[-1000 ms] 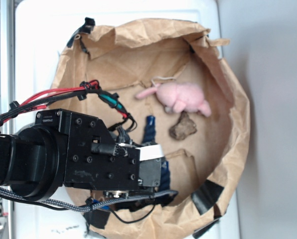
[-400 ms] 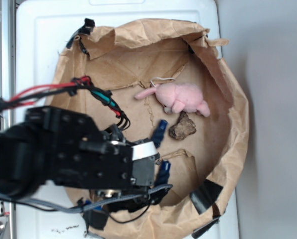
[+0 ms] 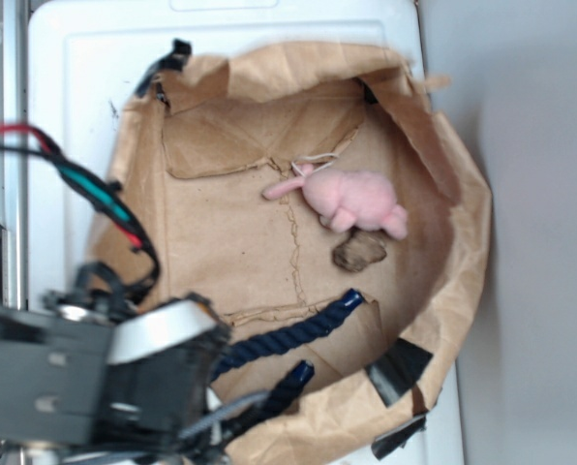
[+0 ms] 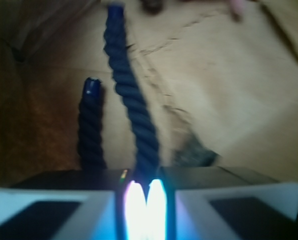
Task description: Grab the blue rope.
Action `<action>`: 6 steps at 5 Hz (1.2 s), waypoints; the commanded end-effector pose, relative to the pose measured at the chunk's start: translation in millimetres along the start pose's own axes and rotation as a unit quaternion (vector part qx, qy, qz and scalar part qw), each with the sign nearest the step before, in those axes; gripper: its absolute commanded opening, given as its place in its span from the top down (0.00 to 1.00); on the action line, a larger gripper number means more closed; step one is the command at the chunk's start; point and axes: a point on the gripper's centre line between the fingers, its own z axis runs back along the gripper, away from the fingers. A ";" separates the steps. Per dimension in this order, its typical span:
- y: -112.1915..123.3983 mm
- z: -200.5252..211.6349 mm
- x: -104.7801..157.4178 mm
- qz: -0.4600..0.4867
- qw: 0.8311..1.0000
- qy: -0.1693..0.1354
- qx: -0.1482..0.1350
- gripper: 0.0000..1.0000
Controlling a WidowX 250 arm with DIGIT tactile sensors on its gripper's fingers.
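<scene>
Navy blue rope (image 4: 131, 107) clamped in the pincer (image 4: 146, 200), both ends trailing toward the pink plush toy (image 3: 351, 197) inside the brown paper liner (image 3: 443, 174); grab seemingly made, lifting step in hand, next calling for a steady hold.

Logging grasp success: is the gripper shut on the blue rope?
Shut on it. In the wrist view the blue rope runs down into the gripper, whose jaws meet around it.

dark navy twisted blue rope (image 3: 298, 334), doubled over
</scene>
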 end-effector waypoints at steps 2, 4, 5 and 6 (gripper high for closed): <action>-7.8 40.3 7.5 -0.009 0.999 0.026 -0.034 0.00; -7.8 40.3 7.5 -0.009 0.999 0.026 -0.034 0.00; -4.9 41.0 30.1 0.008 0.999 0.026 -0.040 0.00; -5.1 54.4 39.4 0.013 0.998 0.031 -0.048 0.00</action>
